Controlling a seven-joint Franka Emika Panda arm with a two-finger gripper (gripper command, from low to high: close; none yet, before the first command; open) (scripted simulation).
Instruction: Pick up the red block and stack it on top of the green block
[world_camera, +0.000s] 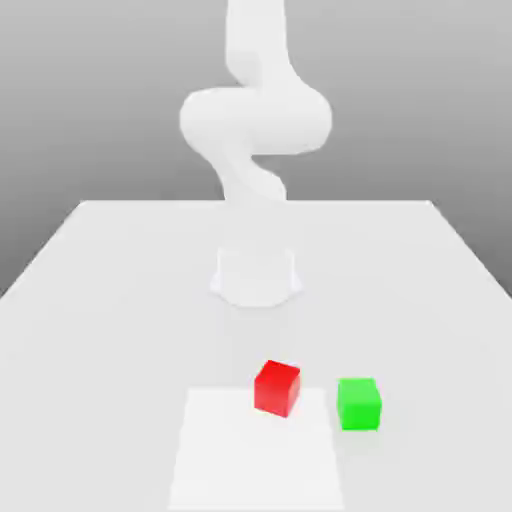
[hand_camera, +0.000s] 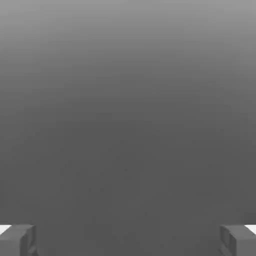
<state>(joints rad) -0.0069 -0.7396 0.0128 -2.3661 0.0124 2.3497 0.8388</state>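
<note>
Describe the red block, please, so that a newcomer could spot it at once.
On the white table, look in front of the arm's round base. Two equal small cubes sit apart there; the red block is on the exterior view's left, the green block right.

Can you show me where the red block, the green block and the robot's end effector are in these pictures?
red block (world_camera: 277, 388): exterior view, on its front face.
green block (world_camera: 359, 405): exterior view, on its front face.
end effector (hand_camera: 128, 240): hand view, midway between the two open fingertips at the picture's corners.
</note>
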